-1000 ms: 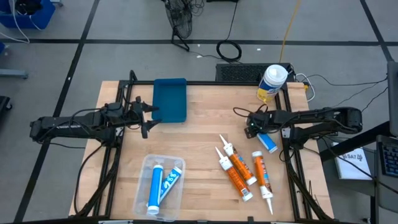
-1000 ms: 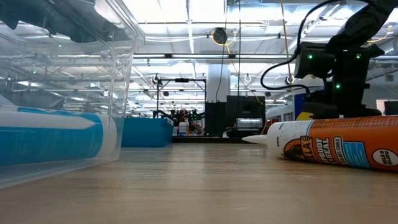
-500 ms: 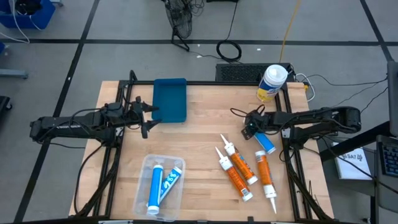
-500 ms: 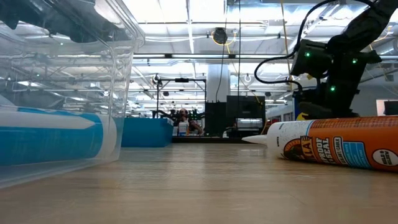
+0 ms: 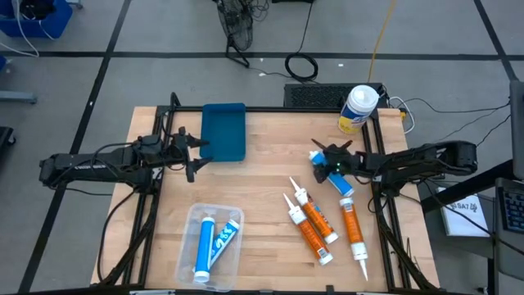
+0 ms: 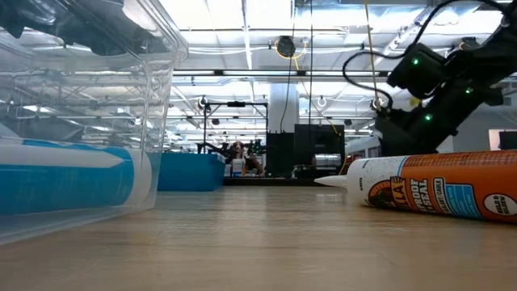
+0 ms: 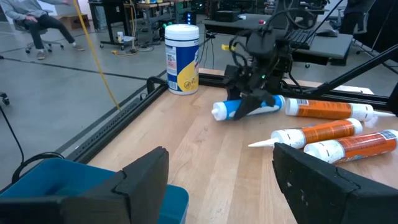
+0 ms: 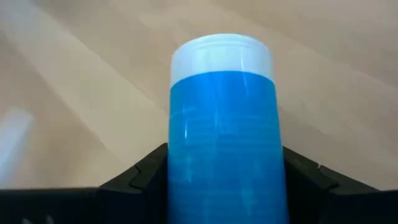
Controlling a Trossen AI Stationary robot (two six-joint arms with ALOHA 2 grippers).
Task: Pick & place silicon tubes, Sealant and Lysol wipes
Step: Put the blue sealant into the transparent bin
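Note:
My right gripper [image 5: 331,165] is shut on a slim blue tube [image 5: 342,182] with a white cap [image 5: 315,156], at the table's right, left of the right rail. The tube also shows in the left wrist view [image 7: 249,108] and the right wrist view [image 8: 222,137]. My left gripper [image 5: 193,156] is open and empty beside the blue tray [image 5: 223,131]. The Lysol wipes canister [image 5: 359,107] stands upright on its base at the far right corner. Three orange tubes [image 5: 313,227] lie flat on the wood near my right gripper. My right gripper pinches the blue tube's body by its two sides [image 8: 180,155] between its two fingers [image 8: 144,172]. The fingers come from the table's right and lie along the tube. The white cap end [image 8: 221,53] points away from the wrist. The tube sits low over the wood; whether it touches the table I cannot tell.
A clear bin [image 5: 211,246] holding two blue tubes sits at the near left and fills the left of the low view [image 6: 81,121]. An orange tube [image 6: 436,186] lies close to the low camera. Bare wood lies between the bin and the orange tubes.
My right gripper has moved toward the table's left edge and a little toward the far edge, and has tipped. The blue tube has shifted left with it, and its white cap end now shows beyond the fingers.

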